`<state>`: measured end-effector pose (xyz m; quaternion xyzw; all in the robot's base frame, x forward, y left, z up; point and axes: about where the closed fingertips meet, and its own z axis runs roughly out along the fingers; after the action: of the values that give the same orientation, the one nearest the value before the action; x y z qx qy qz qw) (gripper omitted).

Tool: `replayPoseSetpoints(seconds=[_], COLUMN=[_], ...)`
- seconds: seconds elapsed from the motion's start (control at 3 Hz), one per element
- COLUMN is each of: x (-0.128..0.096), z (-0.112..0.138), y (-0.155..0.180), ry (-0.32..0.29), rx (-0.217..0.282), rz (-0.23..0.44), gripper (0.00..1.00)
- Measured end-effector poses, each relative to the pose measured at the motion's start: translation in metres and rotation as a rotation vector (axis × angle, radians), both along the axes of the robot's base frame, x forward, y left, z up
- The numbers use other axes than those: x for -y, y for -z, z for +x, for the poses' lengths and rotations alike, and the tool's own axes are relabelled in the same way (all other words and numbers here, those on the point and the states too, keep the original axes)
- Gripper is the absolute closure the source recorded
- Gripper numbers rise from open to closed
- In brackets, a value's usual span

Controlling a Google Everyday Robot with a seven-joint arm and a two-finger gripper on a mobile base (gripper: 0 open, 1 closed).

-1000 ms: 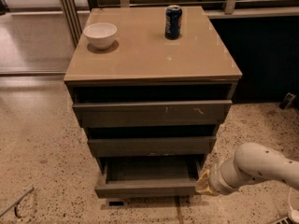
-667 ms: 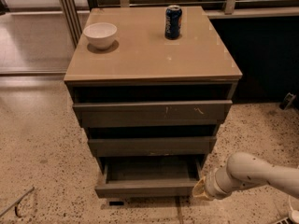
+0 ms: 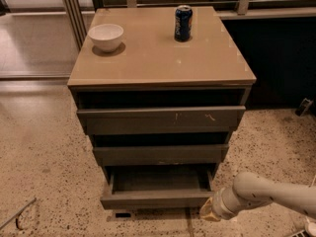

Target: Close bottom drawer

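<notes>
The bottom drawer [image 3: 157, 200] is the lowest of three grey-brown fronts in the tan-topped cabinet [image 3: 163, 58]. It stands pulled out, and its shallow box shows nothing inside. My gripper [image 3: 207, 211] is low at the right, just off the drawer front's right end, on the white arm [image 3: 266, 194] that comes in from the right edge. Only its yellowish tip shows.
A white bowl [image 3: 105, 36] and a blue soda can [image 3: 183, 23] stand on the cabinet top. The top drawer [image 3: 160, 119] with white scratches and the middle drawer [image 3: 160, 153] stand slightly out. Speckled floor lies all around, with a metal railing behind.
My arm has dropped lower and moved a little left, bringing the gripper nearer the bottom drawer's right front corner. The drawer has not visibly moved.
</notes>
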<state>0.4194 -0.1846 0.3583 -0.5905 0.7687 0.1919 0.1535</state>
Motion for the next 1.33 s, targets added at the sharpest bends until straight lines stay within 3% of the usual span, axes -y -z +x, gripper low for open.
replayPoseSetpoints(seconds=[0.33,0.67,1.0,1.33], x=[0.021,0.040,0.047,0.047], z=[0.008,0.018,0.035,0.035], y=[0.039,0.105,0.198,0.198], ry=[-0.022,-0.028,0.001,0.001], rx=[0.070,0.105,0.099,0.100], rz=[-0.052,-0.066,-0.025,-0.025], gripper=[1.00,1.00,1.00,1.00])
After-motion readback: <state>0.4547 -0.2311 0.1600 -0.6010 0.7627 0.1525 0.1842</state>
